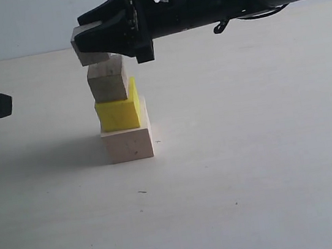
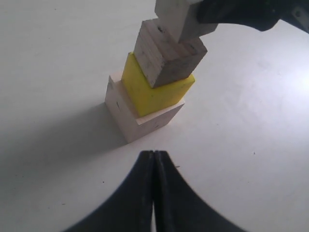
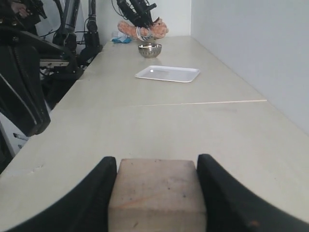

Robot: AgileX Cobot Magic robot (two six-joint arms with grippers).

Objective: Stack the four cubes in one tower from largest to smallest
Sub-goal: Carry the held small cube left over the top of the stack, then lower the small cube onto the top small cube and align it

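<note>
The tower stands left of centre: a large pale wood cube (image 1: 127, 145) at the bottom, a yellow cube (image 1: 118, 111) on it, and a small pale wood cube (image 1: 107, 80) on top. My right gripper (image 1: 89, 39) reaches in from the right, shut on the second small pale wood cube (image 1: 85, 52) (image 3: 157, 193). That cube sits at the tower's top, shifted left; I cannot tell whether it touches. My left gripper (image 1: 9, 103) (image 2: 154, 153) is shut and empty, well left of the tower. The left wrist view shows the three stacked cubes, large (image 2: 123, 108), yellow (image 2: 154, 96) and small (image 2: 164, 58), twisted against each other.
The pale table (image 1: 250, 150) carries only the tower in the exterior view. Far down it in the right wrist view lie a white tray (image 3: 167, 73), a metal bowl (image 3: 150, 50) and a plush toy (image 3: 142, 29).
</note>
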